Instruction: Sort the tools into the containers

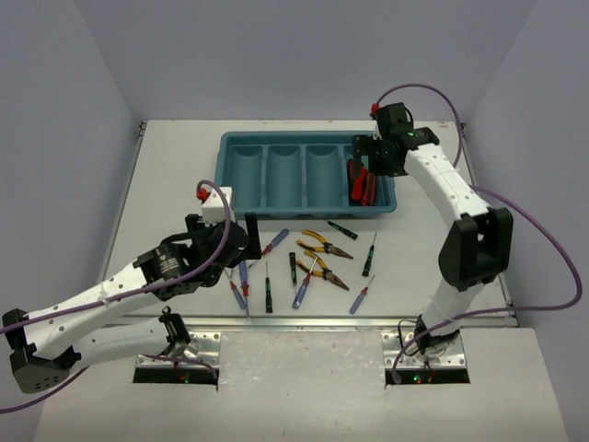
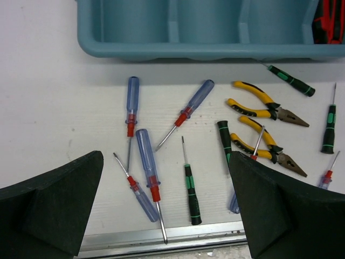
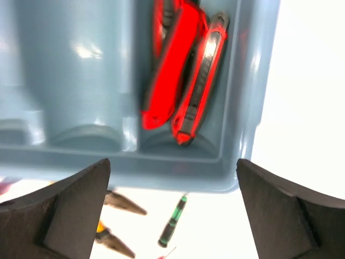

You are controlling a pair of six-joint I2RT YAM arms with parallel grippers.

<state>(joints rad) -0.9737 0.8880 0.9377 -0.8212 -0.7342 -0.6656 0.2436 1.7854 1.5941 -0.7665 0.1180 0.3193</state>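
Top external view: my two arms reach over a white worktop (image 1: 175,184) enclosed by pale walls (image 1: 276,55) on the left, far and right sides. A teal tray (image 1: 313,214) lies across the far middle. Its long side runs left to right and its four compartments run near to far. Bare worktop flanks both ends of the tray.

My right gripper (image 1: 368,164) hangs over the rightmost compartment (image 3: 161,143), fingers spread wide, holding nothing. In that compartment, red-and-black utility knives (image 3: 172,70) lie lengthwise and overlapping, one end of each close to the tray's near wall.

My left gripper (image 2: 164,155) hovers over the loose tools, spread wide and empty. The tools lie between the tray and a metal strip (image 2: 108,243) at the near edge:
- Blue-and-red screwdrivers (image 2: 148,167) and black-and-green screwdrivers (image 2: 191,189) mostly run near to far or slightly diagonal.
- Two yellow-handled pliers (image 2: 259,100) point their noses rightward.
- One blue-handled screwdriver's tip reaches the strip.

Hard to see:
- In the right wrist view the knives are blurred and cut off at the top edge, so I cannot count them.
- From above, my right gripper covers their far ends.
- In the left wrist view, my right finger hides part of a screwdriver, and the tray is cropped.
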